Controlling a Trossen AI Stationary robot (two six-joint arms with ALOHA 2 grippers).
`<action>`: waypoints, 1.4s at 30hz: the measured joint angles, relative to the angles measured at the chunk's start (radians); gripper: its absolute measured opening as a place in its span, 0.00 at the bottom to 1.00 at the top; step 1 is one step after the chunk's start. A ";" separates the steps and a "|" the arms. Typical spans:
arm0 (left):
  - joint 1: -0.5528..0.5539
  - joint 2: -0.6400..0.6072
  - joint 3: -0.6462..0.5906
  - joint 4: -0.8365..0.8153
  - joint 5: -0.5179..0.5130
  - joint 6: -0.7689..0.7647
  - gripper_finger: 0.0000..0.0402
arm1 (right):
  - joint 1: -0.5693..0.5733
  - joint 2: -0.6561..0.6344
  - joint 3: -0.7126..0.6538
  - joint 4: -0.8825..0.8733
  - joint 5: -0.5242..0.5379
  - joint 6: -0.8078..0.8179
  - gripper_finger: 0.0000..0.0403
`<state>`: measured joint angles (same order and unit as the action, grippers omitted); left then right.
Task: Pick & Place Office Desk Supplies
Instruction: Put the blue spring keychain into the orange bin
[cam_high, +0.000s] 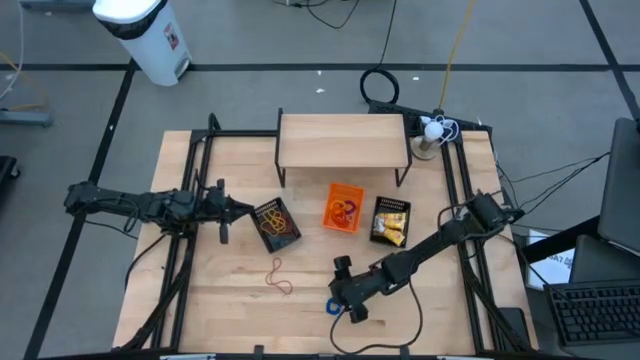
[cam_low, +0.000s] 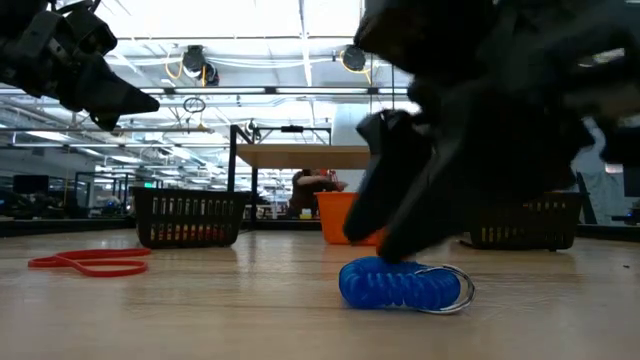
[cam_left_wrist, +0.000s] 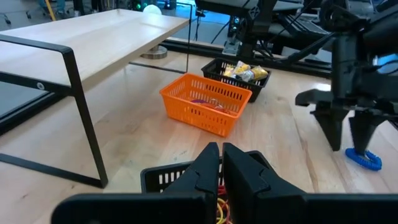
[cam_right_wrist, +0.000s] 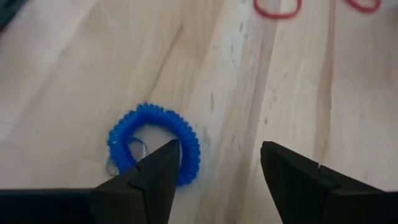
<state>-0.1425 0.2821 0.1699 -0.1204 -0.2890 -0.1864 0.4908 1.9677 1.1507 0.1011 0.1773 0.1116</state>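
A blue coiled ring (cam_right_wrist: 154, 144) with a small metal key ring lies flat on the wooden table (cam_high: 220, 300) near its front edge. My right gripper (cam_right_wrist: 221, 155) stands open just over it, slanting down; one finger is at the coil's rim and the other beside it over bare wood. A red rubber band lies loose to the left of the coil. My left gripper (cam_left_wrist: 221, 155) is shut and empty, raised above the left black mesh bin (cam_high: 275, 225). My right gripper has one fingertip (cam_right_wrist: 166, 155) right at the blue coil's near rim (cam_right_wrist: 186, 163), coming slanting down from the table's right. I cannot tell whether it touches the coil. The coil lies flat on the table.
An orange bin (cam_high: 343, 208) stands mid-table, and a second black mesh bin (cam_high: 390, 222) with yellow packets stands to its right. A low wooden shelf (cam_high: 343, 140) on black legs spans the far side. Bare wood lies at the front left.
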 joint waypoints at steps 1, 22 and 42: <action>0.000 0.000 0.000 0.000 0.000 0.000 0.05 | 0.000 0.009 0.000 -0.003 0.000 0.005 0.53; 0.000 0.000 0.001 0.003 0.000 0.024 0.05 | -0.021 0.029 0.002 -0.122 -0.079 0.060 0.21; 0.000 0.000 0.002 -0.013 0.001 0.027 0.05 | -0.208 -0.553 -0.232 0.255 -0.273 -0.096 0.03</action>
<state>-0.1425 0.2821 0.1715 -0.1333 -0.2882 -0.1593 0.2830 1.4152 0.9191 0.3556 -0.0957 0.0158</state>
